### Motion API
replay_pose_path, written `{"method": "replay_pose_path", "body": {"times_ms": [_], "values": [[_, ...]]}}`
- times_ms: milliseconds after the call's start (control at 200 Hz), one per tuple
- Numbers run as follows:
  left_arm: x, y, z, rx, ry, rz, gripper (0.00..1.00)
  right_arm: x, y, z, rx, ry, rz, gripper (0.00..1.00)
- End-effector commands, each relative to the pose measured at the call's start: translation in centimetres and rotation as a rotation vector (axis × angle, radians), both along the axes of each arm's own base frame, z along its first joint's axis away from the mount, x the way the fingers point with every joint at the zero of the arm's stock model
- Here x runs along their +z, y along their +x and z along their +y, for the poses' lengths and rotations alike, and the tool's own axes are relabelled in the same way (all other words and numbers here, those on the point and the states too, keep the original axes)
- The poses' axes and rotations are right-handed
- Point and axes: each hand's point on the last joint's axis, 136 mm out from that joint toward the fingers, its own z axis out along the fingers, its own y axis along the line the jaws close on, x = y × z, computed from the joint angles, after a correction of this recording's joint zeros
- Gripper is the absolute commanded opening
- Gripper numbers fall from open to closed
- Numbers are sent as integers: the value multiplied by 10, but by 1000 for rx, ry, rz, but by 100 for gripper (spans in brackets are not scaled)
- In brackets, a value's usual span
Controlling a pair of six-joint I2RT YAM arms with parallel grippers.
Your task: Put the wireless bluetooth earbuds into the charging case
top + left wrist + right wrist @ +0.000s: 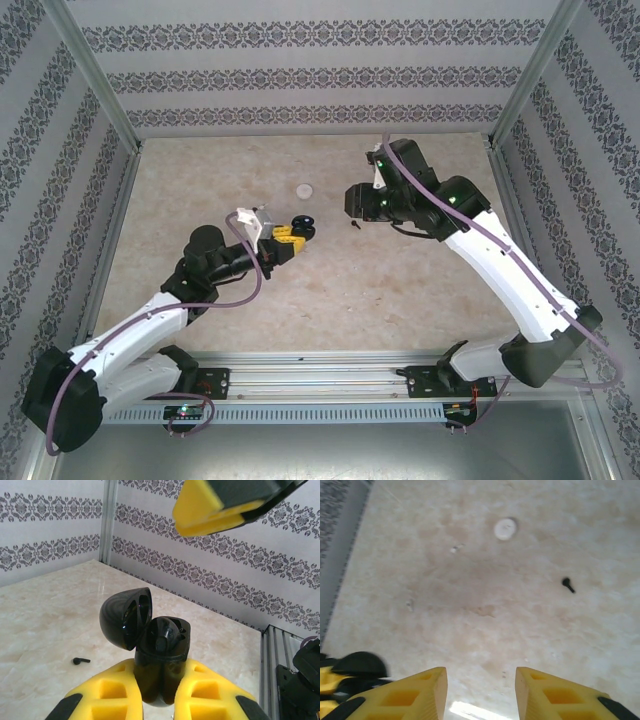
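Left hand: the left hand [291,236] was raised above the middle of the beige marbled counter [200,180], its yellow fingers [110,695] pressed against both sides of a black glossy charging case [160,655].
Case: the black glossy charging case [304,228] stood upright in that pinch. Its domed lid [125,617] was swung open and hung from the hinge on the left side in the left wrist view.
Case interior: a dark rounded shape sat in one socket. Whether it was an earbud could not be told.
Earbud: a tiny black stemmed earbud [354,224] lay flat on the counter to the right of the case, touching neither hand. It also showed in the left wrist view [81,660] and the right wrist view [568,584].
Right hand: the right hand [353,204] hovered just beyond the earbud on the far side. Its two yellow fingers [432,692] were spread apart with bare counter between them, gripping nothing [480,685].
Right hand, from the left wrist: one yellow fingertip [200,510] hung above and beyond the open case.
Puck: a small white round puck [303,188] rested on the counter farther back, between the two hands and well apart from the earbud; the right wrist view caught it too [505,528].
Case, from the right wrist: the black lid [360,664] showed at the lower left edge.
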Motion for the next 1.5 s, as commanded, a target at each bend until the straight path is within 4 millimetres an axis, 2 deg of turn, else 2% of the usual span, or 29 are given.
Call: {"method": "replay_pose_path", "body": {"times_ms": [0,160,400,520,814,969,1174,1494], "values": [[17,-1,-8,-35,-44,-16,0,-34,3,-11,40,-61,99,41],[7,6,-11,-31,-34,6,0,-82,26,-25,28,-138,205,42],[-9,16,-15,-18,-5,26,0,-139,69,-26,19,-115,317,45],[-18,20,-15,-5,3,41,0,-166,87,-27,4,-56,391,47],[-39,29,-13,33,3,78,0,-223,128,-33,10,-78,422,51],[-46,34,-12,42,9,86,0,-246,140,-31,28,-95,440,51],[-53,40,-12,46,13,100,0,-263,150,-27,29,-96,461,51],[-59,41,-9,49,11,111,0,-285,142,-17,43,-102,513,51]]}}
